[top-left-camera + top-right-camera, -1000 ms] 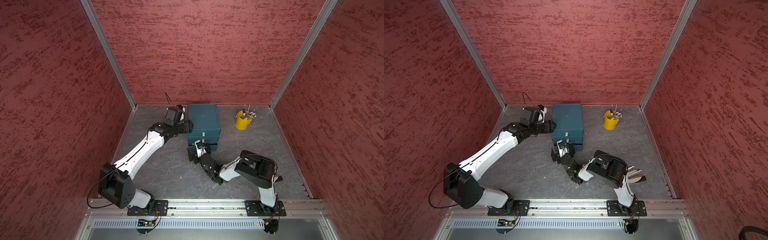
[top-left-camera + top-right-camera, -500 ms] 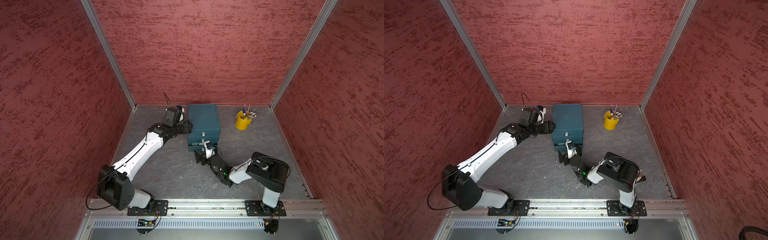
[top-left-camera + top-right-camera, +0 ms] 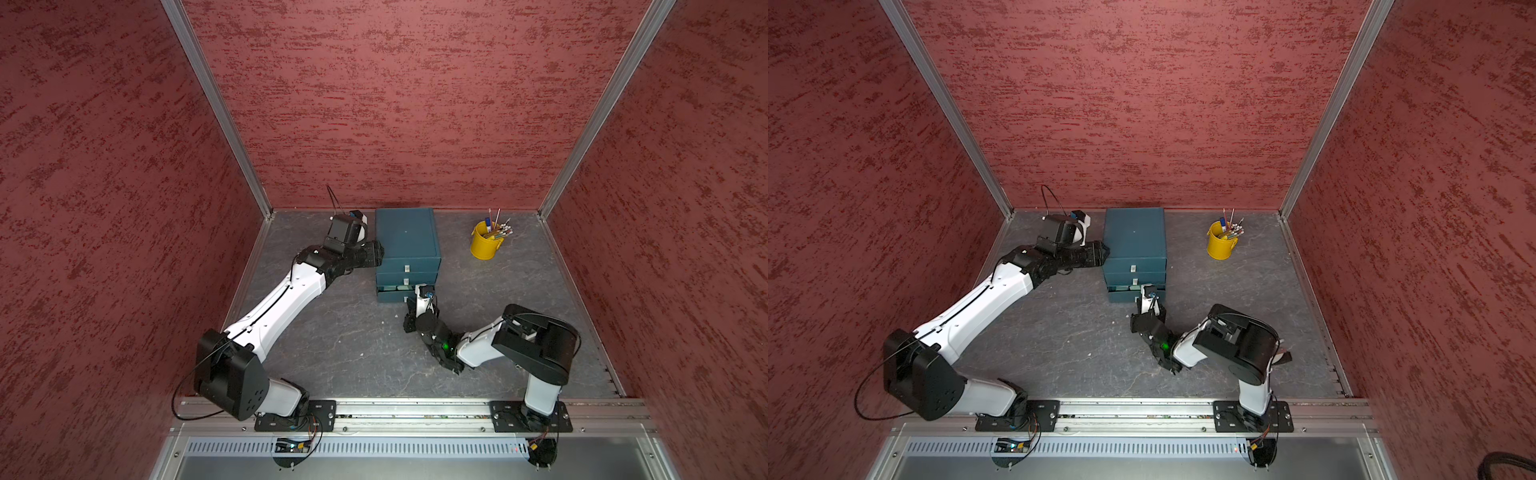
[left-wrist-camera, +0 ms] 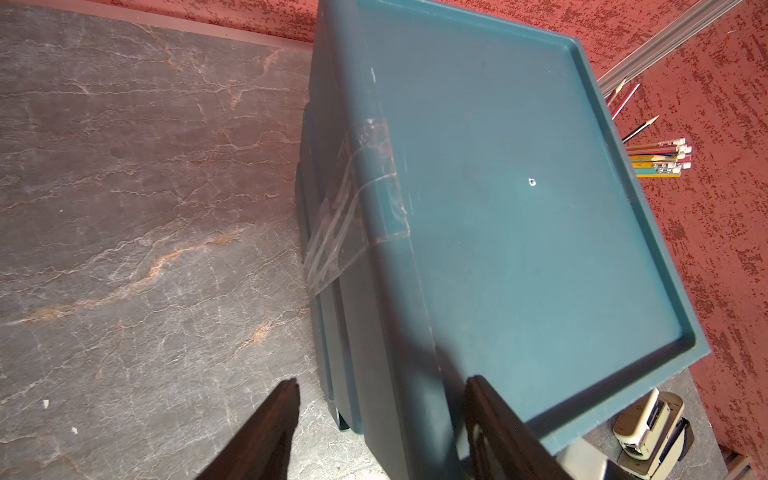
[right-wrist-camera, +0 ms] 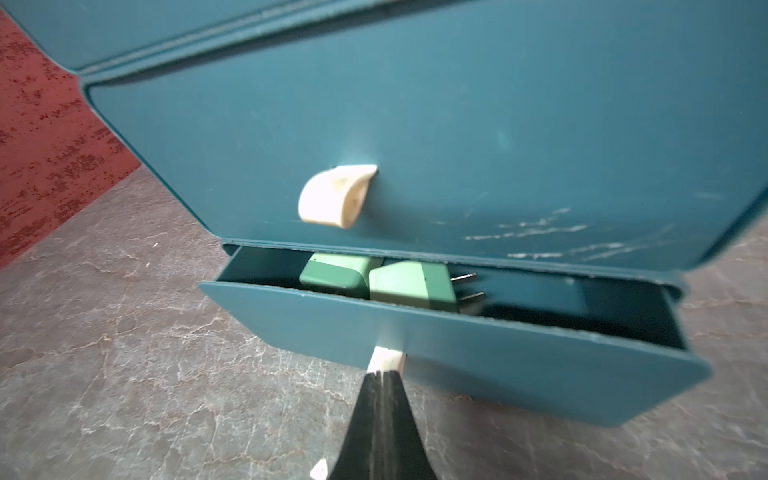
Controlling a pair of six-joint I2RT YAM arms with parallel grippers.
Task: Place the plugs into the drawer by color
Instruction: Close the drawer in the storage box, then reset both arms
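The dark teal drawer chest (image 3: 407,237) (image 3: 1133,232) stands at the back of the floor. Its bottom drawer (image 5: 478,357) is pulled out a little, and two mint green plugs (image 5: 332,272) (image 5: 409,284) lie inside it, prongs showing. My right gripper (image 5: 383,374) (image 3: 409,300) is shut, and its tips touch the bottom drawer's white pull tab (image 5: 385,359). My left gripper (image 4: 382,388) (image 3: 379,253) is open at the chest's left side. One of its fingers is over the floor and the other over the chest's top. No other plugs show.
A yellow bucket (image 3: 484,243) (image 3: 1221,243) of pens and pencils stands right of the chest near the back wall. Red walls close in the grey marbled floor (image 3: 353,345) on three sides. A metal rail (image 3: 415,409) runs along the front.
My right gripper went from open to shut and shifted a little rightward along the bottom drawer's front to the pull tab. The left arm has stayed where it was.
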